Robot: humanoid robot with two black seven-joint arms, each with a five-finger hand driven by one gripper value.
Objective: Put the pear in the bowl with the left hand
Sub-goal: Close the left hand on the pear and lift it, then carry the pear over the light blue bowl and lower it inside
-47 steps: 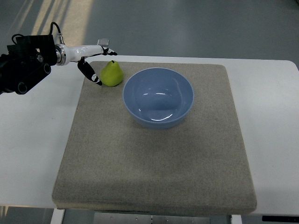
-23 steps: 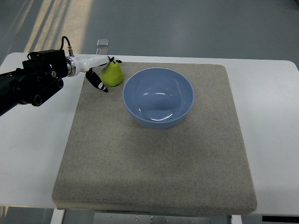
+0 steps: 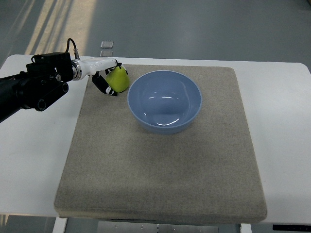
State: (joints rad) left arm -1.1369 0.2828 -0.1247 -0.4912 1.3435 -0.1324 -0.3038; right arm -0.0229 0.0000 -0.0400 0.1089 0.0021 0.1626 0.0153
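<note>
Fingers of the left hand curl around the pear near the bench's far left corner; the bowl sits just right of it.

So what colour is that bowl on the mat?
The bowl is light blue, plain with no pattern, seen clearly in the top view.

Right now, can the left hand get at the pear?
Probably yes. The left hand is already at the pear, fingers around its left side, and nothing sits between them. The bowl lies just to the pear's right, clear of the hand.
</note>
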